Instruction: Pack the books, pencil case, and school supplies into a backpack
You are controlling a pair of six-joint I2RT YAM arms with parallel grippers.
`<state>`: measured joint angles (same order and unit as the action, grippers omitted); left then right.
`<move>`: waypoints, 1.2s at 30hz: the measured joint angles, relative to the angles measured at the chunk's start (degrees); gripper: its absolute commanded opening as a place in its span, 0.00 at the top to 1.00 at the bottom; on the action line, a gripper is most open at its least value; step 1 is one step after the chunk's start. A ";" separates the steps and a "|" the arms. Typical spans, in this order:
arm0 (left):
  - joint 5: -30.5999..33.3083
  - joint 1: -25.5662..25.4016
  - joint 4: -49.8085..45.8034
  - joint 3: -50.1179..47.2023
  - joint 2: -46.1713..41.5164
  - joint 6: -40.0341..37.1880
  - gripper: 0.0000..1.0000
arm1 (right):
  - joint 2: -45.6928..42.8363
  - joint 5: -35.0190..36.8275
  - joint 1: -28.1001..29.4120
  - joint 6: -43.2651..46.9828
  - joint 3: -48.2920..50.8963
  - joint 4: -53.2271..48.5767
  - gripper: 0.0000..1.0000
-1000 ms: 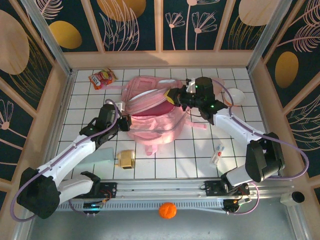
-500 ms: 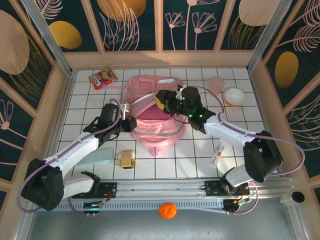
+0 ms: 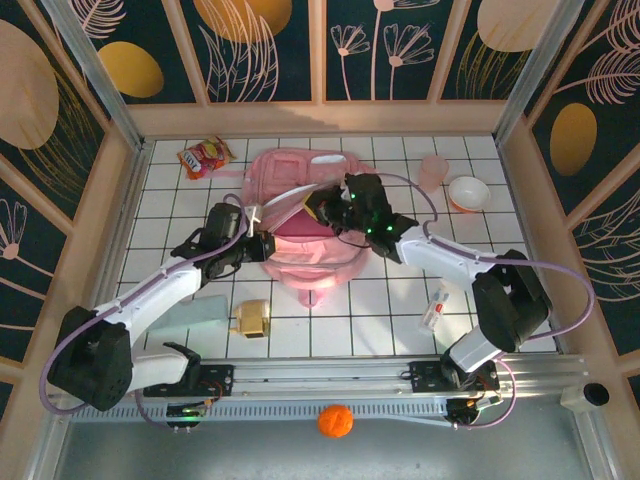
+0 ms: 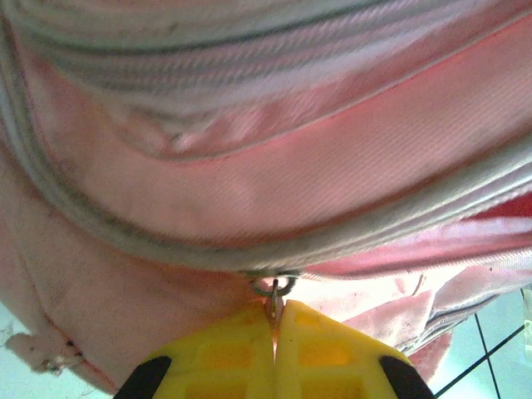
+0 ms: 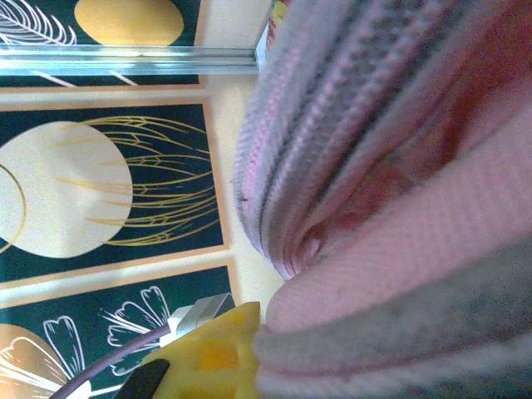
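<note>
A matte pink backpack [image 3: 303, 262] lies flat, its main compartment gaping between the two grippers. The left gripper [image 4: 274, 320] is clenched. Its yellow fingers [image 4: 218, 357] pinch a small metal zipper pull [image 4: 275, 290] right at their tips, and the grey zipper track [image 4: 249, 249] curves just beyond. The right gripper [image 3: 320, 205] is closed tight at the far side of the opening. In its wrist view a grey-edged fold of the backpack presses against its one visible finger [image 5: 212, 353], so it seems to grip the rim, though the pinch itself is hidden.

On the near side, behind the left fingers, lie the mint-green pencil case [image 3: 195, 310] and the tan-yellow box [image 3: 252, 318]. Well behind the right fingers lies the white oblong item [image 3: 435, 308]. The book cannot be made out for certain.

As a judgement, the thin pull could slip from the fingertips if it is tugged at an angle. Arms pulling apart could drag the limp bag rather than widen it. If either gripper lets go, the mouth may sag shut before anything goes in.
</note>
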<state>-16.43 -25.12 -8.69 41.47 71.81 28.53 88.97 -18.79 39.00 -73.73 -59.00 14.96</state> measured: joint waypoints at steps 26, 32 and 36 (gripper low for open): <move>10.40 5.53 -4.55 10.38 8.35 -18.23 1.00 | -0.04 -28.87 -15.96 14.93 -10.45 -17.31 1.00; 12.50 8.31 -2.14 12.39 14.71 -20.85 0.93 | 1.27 -31.26 -17.57 14.95 -14.29 -17.35 1.00; 11.74 8.31 -1.07 15.30 15.76 -21.88 0.70 | 2.29 -31.21 -17.59 15.45 -16.15 -18.01 1.00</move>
<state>-4.69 -16.82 -9.76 56.77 87.57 6.66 91.26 -50.00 21.41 -58.28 -75.16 -3.05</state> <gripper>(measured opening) 0.207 0.054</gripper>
